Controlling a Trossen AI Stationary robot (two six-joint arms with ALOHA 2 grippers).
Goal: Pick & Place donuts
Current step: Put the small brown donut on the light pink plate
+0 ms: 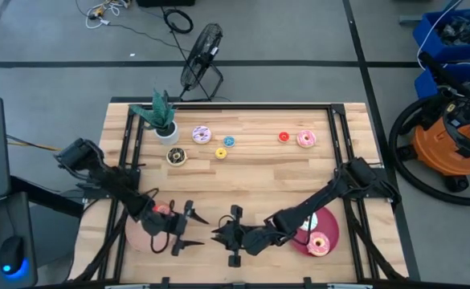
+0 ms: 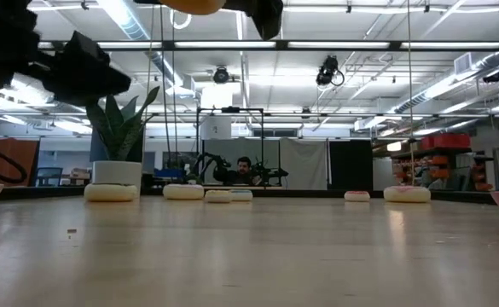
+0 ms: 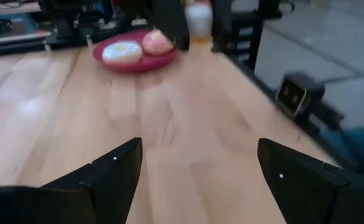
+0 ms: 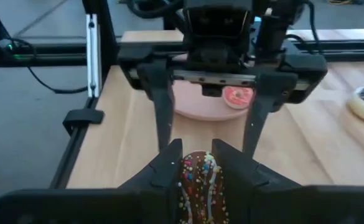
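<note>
At the desk's near edge the right gripper (image 1: 221,234) is clamped on a chocolate-sprinkled donut (image 4: 199,183), the ring pinched upright between its two fingers. Facing it, just apart, the left gripper (image 1: 194,229) holds nothing, its fingers (image 3: 110,174) spread wide over bare wood.

Toward the near left corner lies a pale pink plate (image 1: 138,234) with a small red donut (image 1: 162,209) on it, mostly under the left arm. Toward the near right corner a crimson plate (image 1: 328,222) carries a pink-iced donut (image 1: 319,242); the left wrist view shows a second, paler ring (image 3: 122,52) beside it — probably white-iced, though it is blurred.

Further back, in the desk's far half, a dark sprinkled donut (image 1: 177,156) sits just beside a potted plant (image 1: 165,120). To its right lie a purple-and-white donut (image 1: 202,134), a tiny yellow ring (image 1: 221,152) and a tiny blue ring (image 1: 229,141). Well apart, toward the far right corner, a tiny red ring (image 1: 284,137) lies next to a pink donut (image 1: 306,139).
</note>
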